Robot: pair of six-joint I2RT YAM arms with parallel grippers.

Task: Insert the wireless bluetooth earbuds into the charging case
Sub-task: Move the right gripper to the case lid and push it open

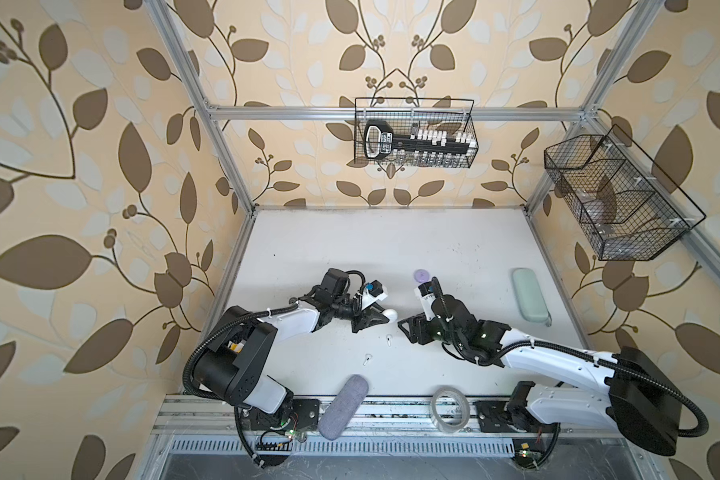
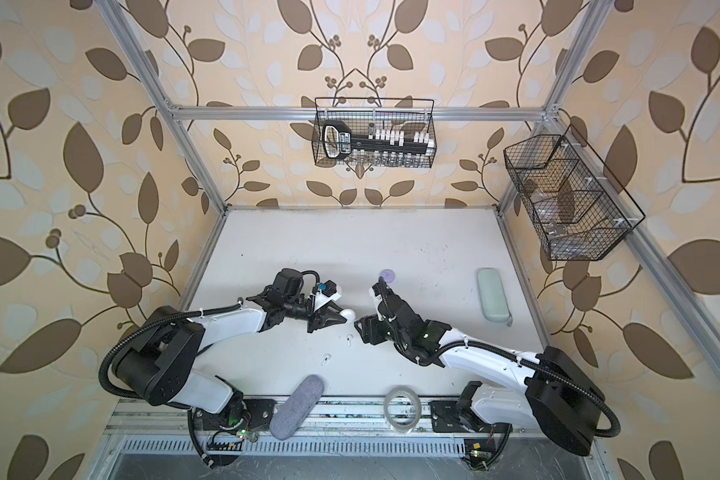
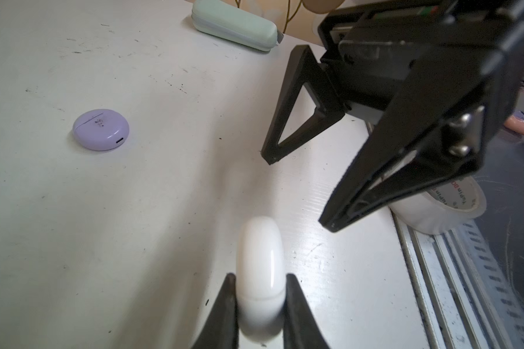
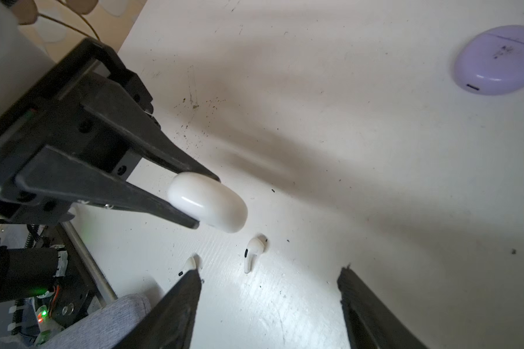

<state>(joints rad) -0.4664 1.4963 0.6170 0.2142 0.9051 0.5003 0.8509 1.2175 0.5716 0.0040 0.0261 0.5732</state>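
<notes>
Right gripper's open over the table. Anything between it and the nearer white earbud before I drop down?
Nothing visible. The white earbud lies on bare table just ahead of the open right gripper. The white case, clamped in the left gripper, is close by but apart from it.

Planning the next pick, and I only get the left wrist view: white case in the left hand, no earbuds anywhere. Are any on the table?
Observer: Yes. A white earbud lies on the table between the two arms, just below the held white case in a top view.
Operator: Only that one?
Observer: No, a second white earbud lies apart from it, nearer the grey pouch at the front edge.
Operator: Is the right hand close to either?
Observer: In the right wrist view the first earbud sits just ahead of the open right hand, not touched by it.
</notes>
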